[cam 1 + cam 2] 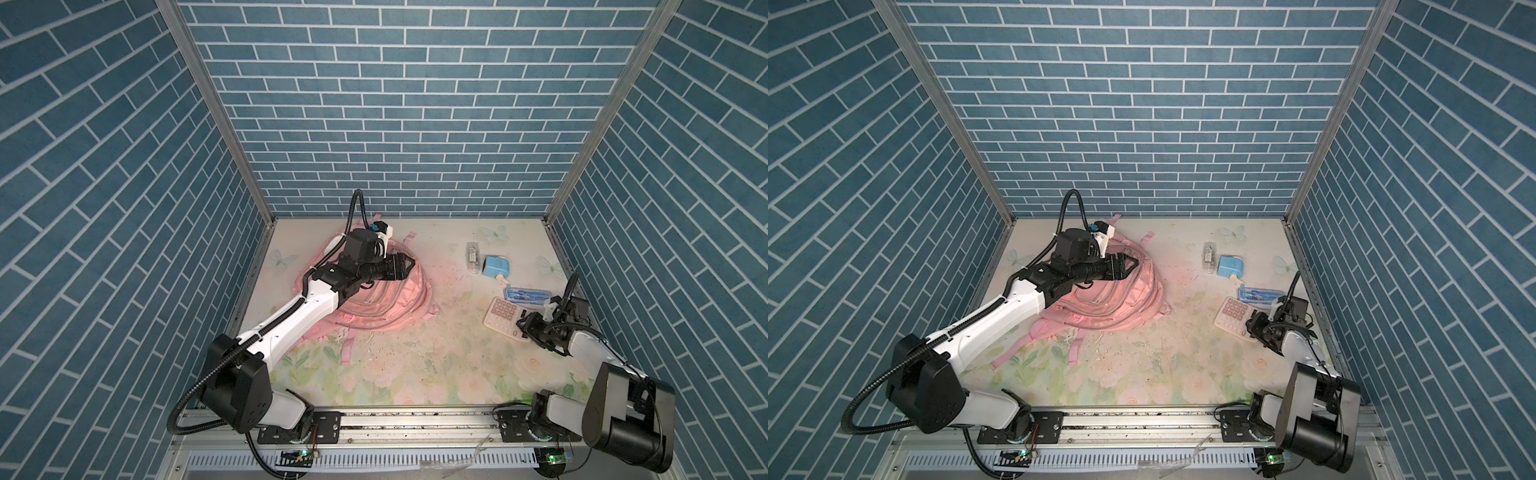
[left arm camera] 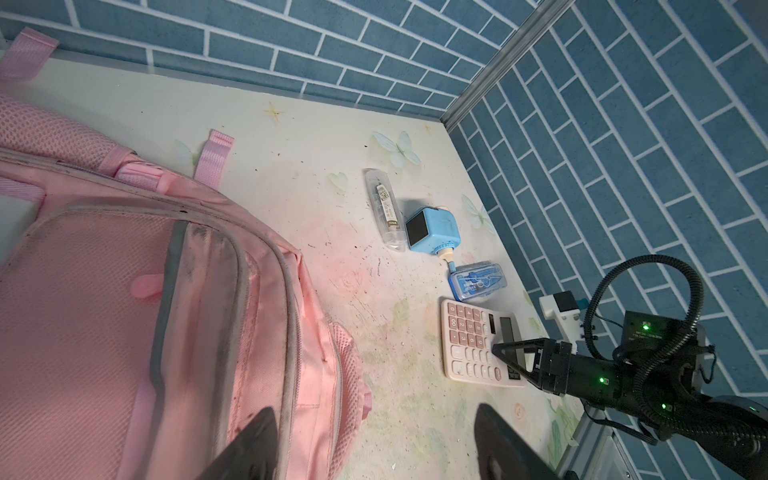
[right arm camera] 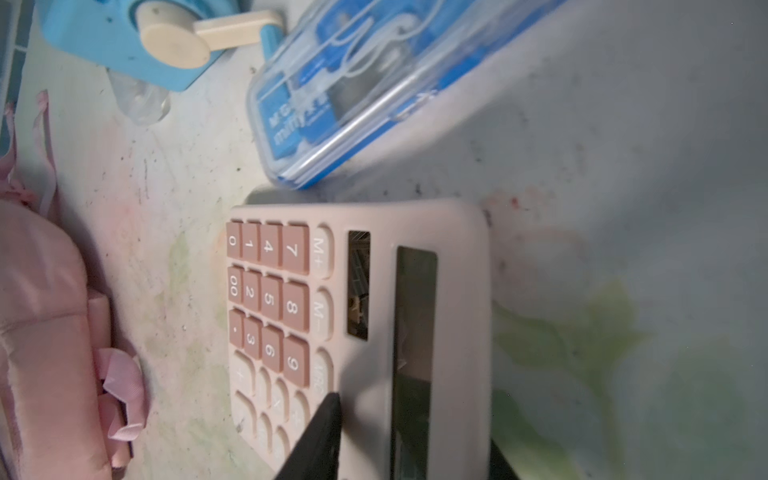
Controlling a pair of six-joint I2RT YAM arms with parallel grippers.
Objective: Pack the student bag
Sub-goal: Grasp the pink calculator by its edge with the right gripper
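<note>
In both top views the student bag point(image 1: 374, 309) point(image 1: 1121, 309) lies flat on the floral tabletop point(image 1: 415, 374) at about ten o'clock from the table's middle, near the back wall point(image 1: 395, 145), with its straps trailing toward seven o'clock. The left gripper point(image 1: 409, 266) point(image 1: 1130, 266) hovers over the bag's far part, pointing toward three o'clock, its claw released and empty. From two to three o'clock lie a clear tube point(image 1: 471, 257), a blue sharpener point(image 1: 496, 266), a blue case point(image 1: 523, 294) and a pink calculator point(image 1: 500, 313). The right gripper point(image 1: 521, 324) point(image 1: 1250, 323) sits at the calculator's corner on the four o'clock side. In the left wrist view the left gripper's fingers point(image 2: 253, 444) stand wide apart, one above the bag point(image 2: 124, 291) and the other above bare table. The right gripper point(image 2: 505, 357) has a finger lying over the calculator point(image 2: 465, 332) by its display. In the right wrist view one finger point(image 3: 320, 436) lies over the calculator's point(image 3: 453, 291) keys and the other shows at its display-side edge. Whether this claw is clenched on the calculator I cannot tell. The case point(image 3: 353, 91) lies just beyond the calculator. The bag point(image 3: 41, 332) lies apart from it, across bare table on the keypad side.
</note>
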